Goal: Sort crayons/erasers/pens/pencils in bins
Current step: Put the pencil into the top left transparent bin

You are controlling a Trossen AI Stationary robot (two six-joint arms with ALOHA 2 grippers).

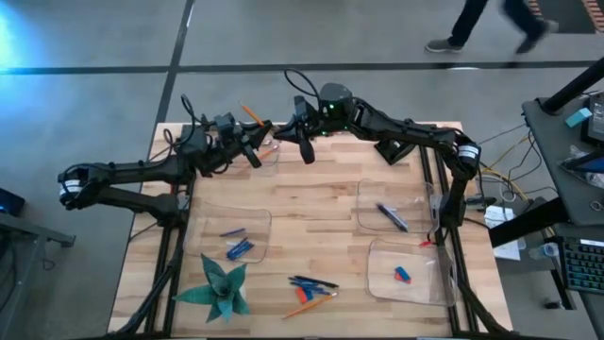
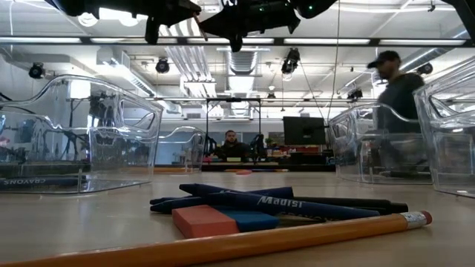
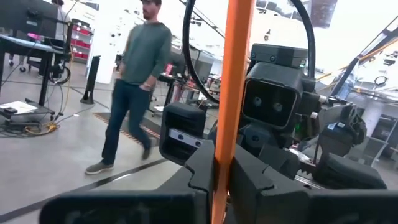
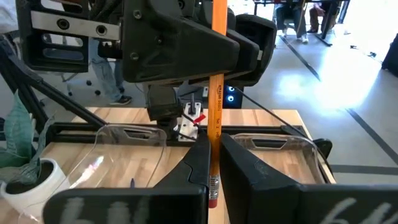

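Both grippers meet high above the table's far edge, each clamped on the same orange pencil (image 4: pixel 217 93). Seen from overhead, the left gripper (image 1: pixel 257 132) and the right gripper (image 1: pixel 300 137) sit close together over the far left bin (image 1: pixel 267 159). Each wrist camera shows the pencil standing between that arm's own fingers, with the other arm's gripper around it farther up. Down on the table, one near bin (image 1: pixel 229 227) holds blue crayons (image 1: pixel 238 249), another holds pens (image 1: pixel 393 216), and a third contains a blue eraser (image 1: pixel 403 274). Loose pens, another pencil (image 1: pixel 310 303) and erasers lie at the near edge beside a small potted plant (image 1: pixel 219 286). A person (image 3: pixel 133 81) walks past behind the table.
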